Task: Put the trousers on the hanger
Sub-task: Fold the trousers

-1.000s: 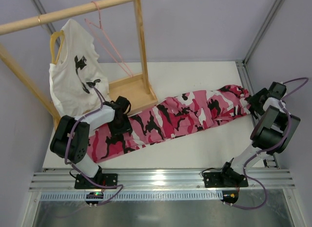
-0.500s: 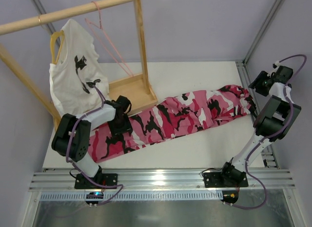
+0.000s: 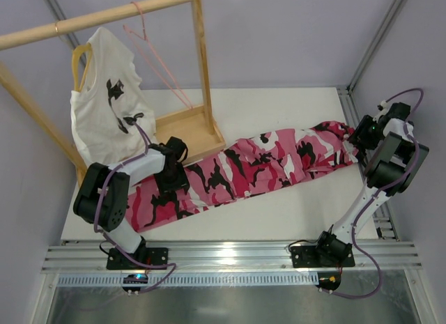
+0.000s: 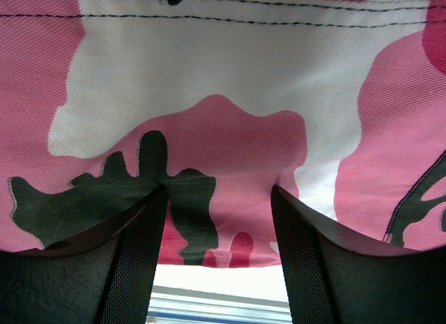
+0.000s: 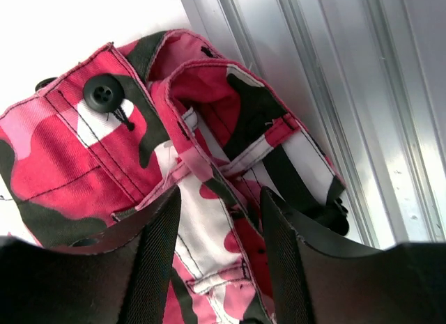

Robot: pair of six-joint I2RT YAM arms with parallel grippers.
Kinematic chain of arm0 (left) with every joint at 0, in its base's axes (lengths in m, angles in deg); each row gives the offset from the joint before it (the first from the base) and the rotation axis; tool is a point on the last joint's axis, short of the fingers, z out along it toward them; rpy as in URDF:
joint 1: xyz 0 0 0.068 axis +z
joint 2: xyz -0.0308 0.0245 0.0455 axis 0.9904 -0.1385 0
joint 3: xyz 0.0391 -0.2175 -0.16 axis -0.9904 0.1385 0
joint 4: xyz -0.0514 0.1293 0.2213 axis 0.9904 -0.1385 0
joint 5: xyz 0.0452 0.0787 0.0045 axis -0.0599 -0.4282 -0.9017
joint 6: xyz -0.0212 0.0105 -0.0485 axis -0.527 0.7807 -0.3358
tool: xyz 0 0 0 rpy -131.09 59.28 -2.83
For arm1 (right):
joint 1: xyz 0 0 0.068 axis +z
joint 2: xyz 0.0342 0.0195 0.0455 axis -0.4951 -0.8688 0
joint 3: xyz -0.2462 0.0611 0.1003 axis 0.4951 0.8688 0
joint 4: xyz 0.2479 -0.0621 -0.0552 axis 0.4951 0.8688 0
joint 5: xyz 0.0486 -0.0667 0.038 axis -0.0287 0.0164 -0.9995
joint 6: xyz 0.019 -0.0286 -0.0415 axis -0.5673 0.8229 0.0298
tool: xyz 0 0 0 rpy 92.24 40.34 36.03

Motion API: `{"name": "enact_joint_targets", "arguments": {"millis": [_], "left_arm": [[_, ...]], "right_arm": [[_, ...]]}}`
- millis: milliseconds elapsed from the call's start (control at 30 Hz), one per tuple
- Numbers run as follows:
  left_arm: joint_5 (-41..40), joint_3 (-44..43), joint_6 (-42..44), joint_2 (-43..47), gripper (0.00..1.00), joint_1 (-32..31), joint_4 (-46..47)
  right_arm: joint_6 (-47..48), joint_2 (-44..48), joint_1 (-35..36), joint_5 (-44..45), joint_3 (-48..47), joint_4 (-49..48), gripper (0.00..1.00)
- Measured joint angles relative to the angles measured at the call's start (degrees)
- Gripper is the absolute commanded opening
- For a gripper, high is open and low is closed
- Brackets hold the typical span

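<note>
The pink, white and black camouflage trousers (image 3: 265,160) lie flat across the table from lower left to right. The thin pale-pink hanger (image 3: 157,59) hangs empty on the wooden rail at the back. My left gripper (image 3: 169,181) sits low on a trouser leg. In the left wrist view it (image 4: 218,191) is open, its fingertips resting on the flat cloth (image 4: 244,73) just above the hem edge. My right gripper (image 3: 361,137) is at the waist end. There it (image 5: 221,195) is open, its jaws astride the crumpled waistband (image 5: 209,219), beside the black button (image 5: 103,93).
A wooden rack (image 3: 202,52) with a tray base (image 3: 188,129) stands at the back left. On its rail a white T-shirt (image 3: 104,108) hangs from a yellow hanger. An aluminium frame rail (image 5: 334,94) runs close beside the waistband on the right.
The right gripper rose away from the waist end, then came back down onto it with its jaws a little narrower. The left arm and the trousers have not moved.
</note>
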Motion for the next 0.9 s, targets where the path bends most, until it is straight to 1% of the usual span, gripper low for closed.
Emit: {"name": "enact_joint_targets", "arguments": {"millis": [133, 200, 233, 267, 333, 433, 600, 900], "left_arm": [[0.00, 0.22, -0.02, 0.00, 0.63, 0.00, 0.09], [0.02, 0.37, -0.02, 0.02, 0.63, 0.00, 0.13], [0.00, 0.50, -0.02, 0.13, 0.63, 0.00, 0.22], [-0.02, 0.68, -0.02, 0.31, 0.62, 0.00, 0.35], [-0.15, 0.98, -0.04, 0.63, 0.63, 0.00, 0.61], [-0.28, 1.03, -0.07, 0.66, 0.65, 0.00, 0.63], [-0.72, 0.90, -0.31, 0.48, 0.65, -0.22, 0.48], [-0.83, 0.61, -0.48, 0.22, 0.65, -0.22, 0.11]], "right_arm": [[0.22, 0.28, 0.00, 1.18, -0.50, 2.51, 0.54], [0.22, 0.28, 0.00, 1.22, -0.50, 3.34, 0.52], [0.24, 0.28, 0.00, 1.22, -0.50, 3.67, 0.46], [0.39, 0.28, 0.00, 1.25, -0.50, 3.98, 0.28], [0.72, 0.28, 0.02, 1.38, -0.50, 4.20, 0.04], [0.37, 0.28, 0.02, 3.32, -0.96, 4.15, 0.04], [-0.09, 0.28, 0.46, 8.22, -2.97, 2.67, 0.04], [2.71, 0.33, 2.75, 18.91, -3.23, -6.36, 0.04]]}}
